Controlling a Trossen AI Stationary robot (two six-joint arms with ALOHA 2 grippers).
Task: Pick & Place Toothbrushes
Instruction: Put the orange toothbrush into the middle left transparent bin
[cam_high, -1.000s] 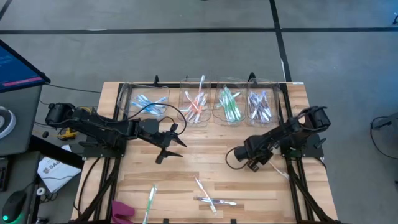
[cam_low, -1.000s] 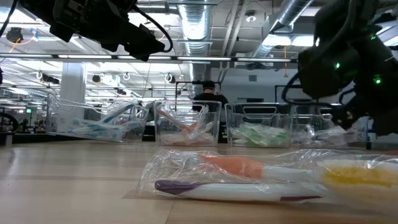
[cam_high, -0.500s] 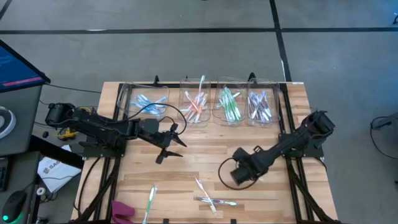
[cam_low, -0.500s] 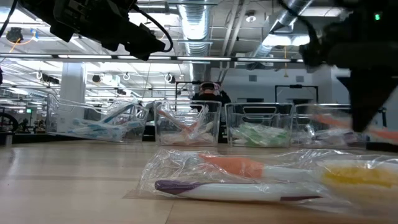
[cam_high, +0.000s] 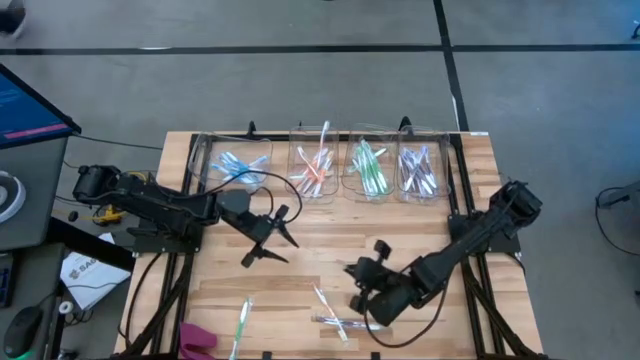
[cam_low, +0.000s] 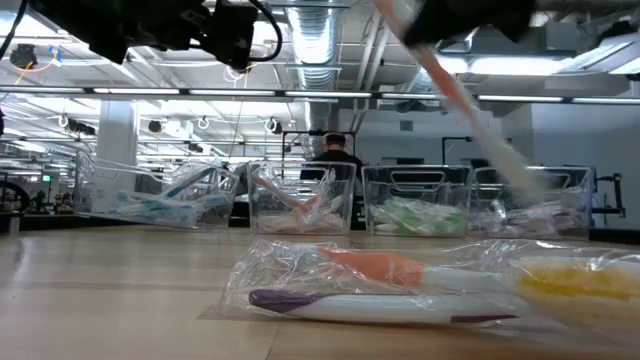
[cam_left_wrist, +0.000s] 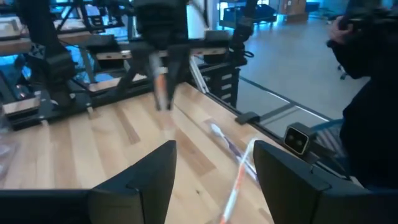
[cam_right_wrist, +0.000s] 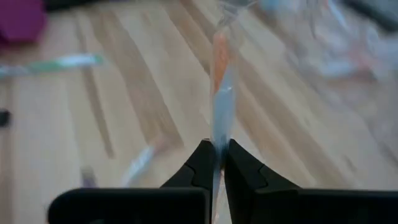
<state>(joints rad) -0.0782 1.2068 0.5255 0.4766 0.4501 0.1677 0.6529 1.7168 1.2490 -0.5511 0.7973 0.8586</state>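
Right hand (cam_right_wrist: 216, 163) raised well above the near-middle of the tabletop (cam_high: 440, 215), fingers pinched tight on one wrapped toothbrush (cam_right_wrist: 219, 93) with an orange-red accent, the stick pointing forward past the fingertips; seen in the high view at (cam_high: 368, 296), just beside the loose toothbrushes (cam_high: 338, 320) lying crossed near the front edge. Left hand (cam_high: 268, 237) hovering over the left-middle of the boards, fingers spread wide with nothing between them, well apart from the right hand. Further loose pieces: a green-accented toothbrush (cam_high: 241, 322) near the front-left, beside a magenta object (cam_high: 197, 338) at the front edge. Along the far edge, four clear bins in a row, sorted by colour: blue brushes (cam_high: 238, 166), orange-red brushes (cam_high: 316, 168), green brushes (cam_high: 368, 166), purple brushes (cam_high: 418, 170). In the low view, a wrapped orange toothbrush (cam_low: 380, 266) and a purple one (cam_low: 300, 298) lying right in front of the lens, a yellow piece (cam_low: 580, 280) just beside them, and the held brush (cam_low: 470, 110) slanting down from above. Beyond the bins, a person (cam_low: 334, 158) in dark clothing, partly hidden.
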